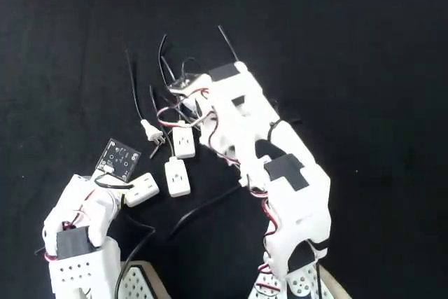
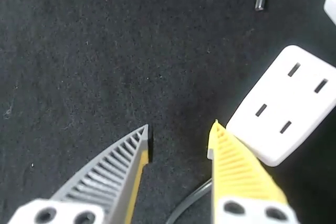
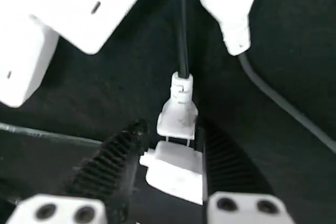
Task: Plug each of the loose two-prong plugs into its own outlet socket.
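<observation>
**A:** Left claw [image 2: 180, 127], state?

**B:** Spread. The grey finger [image 2: 118, 169] and yellow finger [image 2: 236, 166] stand apart with bare black surface [image 2: 105, 51] between them; nothing is pinched. The yellow tip is just beside the side outlet [image 2: 283, 108], which lies slots up with all four slots empty.

**A:** Take the middle outlet [image 1: 177, 176] as reference. Where is the side outlet?

**B:** Just beside it, toward the left arm's base, lying at an angle. The far outlet [image 1: 183, 141] is just beyond the middle outlet, away from both bases and almost end to end with it.

**A:** Unplugged items?

**B:** One loose plug [image 1: 148, 129] lies flat, beyond the middle outlet and off to the left arm's side. It touches no outlet. Its cord [image 1: 133, 82] runs on away from the middle outlet.

**A:** Right claw?

**B:** The right claw [image 3: 170, 125] is set around a white plug [image 3: 178, 114] on a black lead [image 3: 181, 24]. The plug's two prongs meet a small socket block [image 3: 176, 174], and a short length of prong shows between the two. I cannot tell whether the claw pinches or only straddles. The right claw is beside the far outlet, beyond the middle outlet.
</observation>
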Available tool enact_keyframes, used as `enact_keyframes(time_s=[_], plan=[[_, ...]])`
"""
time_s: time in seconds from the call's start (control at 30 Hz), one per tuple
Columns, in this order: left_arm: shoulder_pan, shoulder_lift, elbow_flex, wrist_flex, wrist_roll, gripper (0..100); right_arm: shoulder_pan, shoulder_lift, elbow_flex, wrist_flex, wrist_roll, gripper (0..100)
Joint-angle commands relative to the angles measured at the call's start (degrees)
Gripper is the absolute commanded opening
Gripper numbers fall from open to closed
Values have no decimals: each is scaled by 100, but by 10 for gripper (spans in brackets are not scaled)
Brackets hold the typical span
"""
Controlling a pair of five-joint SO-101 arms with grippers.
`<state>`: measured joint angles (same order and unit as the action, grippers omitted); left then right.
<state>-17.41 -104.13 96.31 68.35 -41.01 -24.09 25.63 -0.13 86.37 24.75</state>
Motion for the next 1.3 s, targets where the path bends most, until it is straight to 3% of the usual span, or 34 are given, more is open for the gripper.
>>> enact_keyframes(time_s=[0.0,0.37,0.73,1.03,1.27], plan=[[-40,-35,110,18,-62,188,-158,-462,470,-466,-158,145],[-40,-35,110,18,-62,188,-141,-488,831,-985,-105,145],[-40,-35,110,18,-62,188,-132,-1402,338,-44,70,149],[-40,-35,110,18,-62,188,484,-541,602,-862,897,145],[-40,-35,110,18,-62,188,484,-198,620,-782,888,145]])
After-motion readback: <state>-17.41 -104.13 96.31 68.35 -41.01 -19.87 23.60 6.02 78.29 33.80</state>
